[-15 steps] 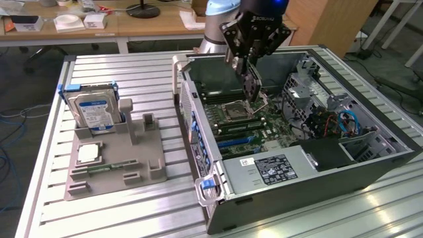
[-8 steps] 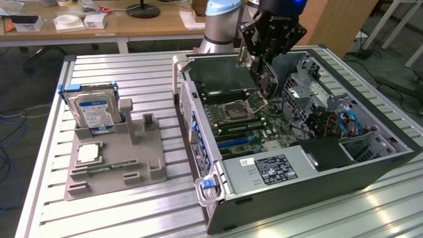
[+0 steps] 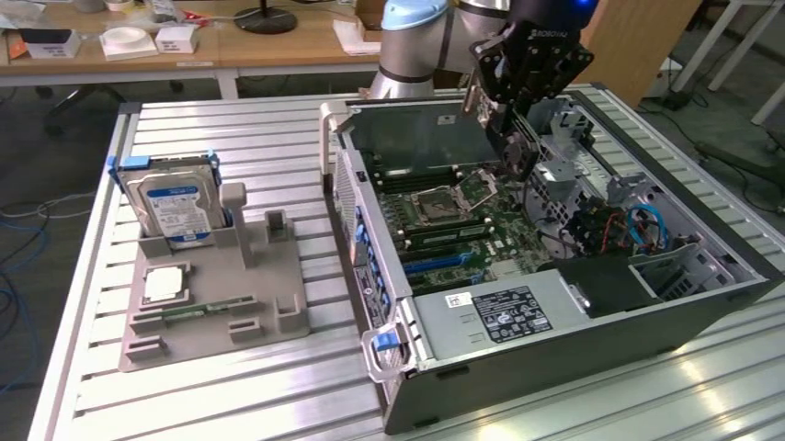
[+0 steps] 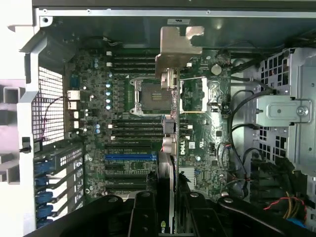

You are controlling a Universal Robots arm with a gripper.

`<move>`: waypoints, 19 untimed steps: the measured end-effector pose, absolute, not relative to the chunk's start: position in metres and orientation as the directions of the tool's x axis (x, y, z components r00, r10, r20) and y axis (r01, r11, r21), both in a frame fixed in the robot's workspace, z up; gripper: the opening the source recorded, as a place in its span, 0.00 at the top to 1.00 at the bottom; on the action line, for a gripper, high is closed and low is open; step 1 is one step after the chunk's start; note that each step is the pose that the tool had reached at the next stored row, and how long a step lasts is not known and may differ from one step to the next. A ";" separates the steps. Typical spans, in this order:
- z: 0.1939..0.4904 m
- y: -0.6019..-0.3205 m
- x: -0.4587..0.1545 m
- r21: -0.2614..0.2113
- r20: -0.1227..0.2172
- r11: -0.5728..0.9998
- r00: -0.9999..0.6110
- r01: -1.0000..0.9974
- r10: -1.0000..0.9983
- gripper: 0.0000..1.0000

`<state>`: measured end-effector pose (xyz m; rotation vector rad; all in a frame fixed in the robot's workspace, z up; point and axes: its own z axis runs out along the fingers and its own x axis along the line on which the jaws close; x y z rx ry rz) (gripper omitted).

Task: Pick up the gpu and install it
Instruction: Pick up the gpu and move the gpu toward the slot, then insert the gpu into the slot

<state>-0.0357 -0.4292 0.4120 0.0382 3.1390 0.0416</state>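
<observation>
My gripper (image 3: 508, 112) hangs over the open computer case (image 3: 576, 354), shut on the gpu (image 3: 516, 147). The gpu is a thin dark card held on edge above the motherboard (image 3: 460, 230). In the wrist view the gpu (image 4: 170, 143) shows edge-on down the middle. Its silvery bracket (image 4: 175, 49) is at the far end, over the processor socket (image 4: 148, 96). The black fingers (image 4: 145, 212) clamp the card's near end on both sides. A blue expansion slot (image 4: 131, 156) lies on the board beside the card's line. The card hangs clear of the board.
On the exterior view's left a grey holder (image 3: 264, 294) carries a hard drive (image 3: 178, 207), a memory stick (image 3: 202, 310) and a processor chip (image 3: 164, 283). Inside the case are a drive cage (image 3: 558, 170), cables (image 3: 638, 230) and the power supply (image 3: 491, 312).
</observation>
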 end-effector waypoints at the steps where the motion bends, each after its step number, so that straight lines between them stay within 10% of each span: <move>1: 0.412 -0.429 -0.036 0.027 -0.002 0.999 -1.000 0.024 0.024 0.74; 19: 0.412 -0.429 -0.036 0.027 -0.002 1.000 -1.000 0.013 0.013 0.74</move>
